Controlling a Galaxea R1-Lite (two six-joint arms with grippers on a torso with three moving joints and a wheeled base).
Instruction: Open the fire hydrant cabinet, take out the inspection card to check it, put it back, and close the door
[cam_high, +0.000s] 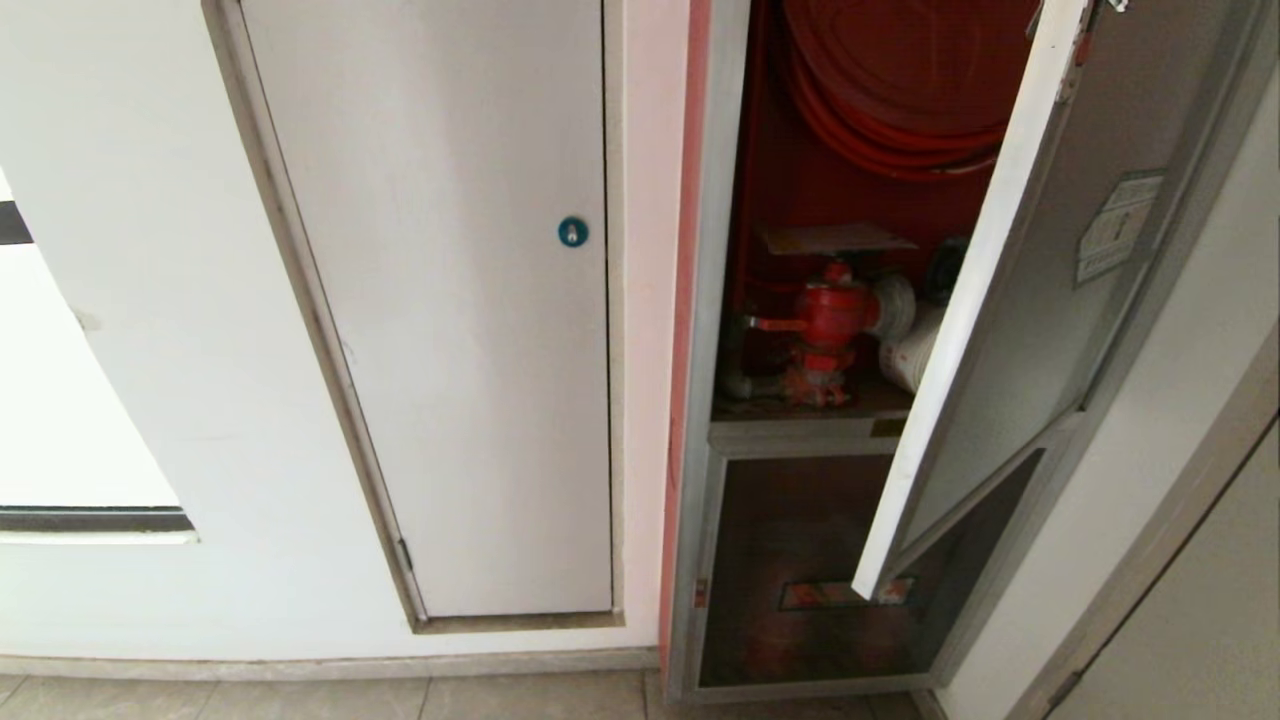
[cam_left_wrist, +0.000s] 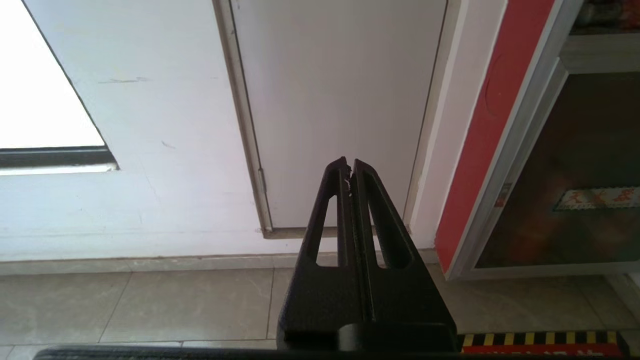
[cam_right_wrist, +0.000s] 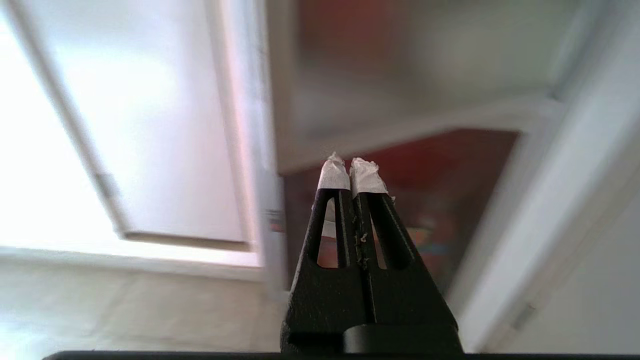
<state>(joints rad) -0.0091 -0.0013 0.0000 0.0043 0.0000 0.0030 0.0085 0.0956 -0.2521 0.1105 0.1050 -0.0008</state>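
Right gripper (cam_right_wrist: 351, 172) closed, empty, white-taped tips, before the cabinet (cam_high: 715, 300); left gripper (cam_left_wrist: 350, 167) closed, empty too. We see the door (cam_high: 1010, 300) ajar, red interior, card (cam_high: 835, 238) lying flat atop the red valve (cam_high: 830, 320).

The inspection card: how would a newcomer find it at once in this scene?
Look inside the open fire hydrant cabinet, right of the white panel. The inspection card lies flat just above the red valve, below the hose reel. It alone is a pale sheet among red fittings.
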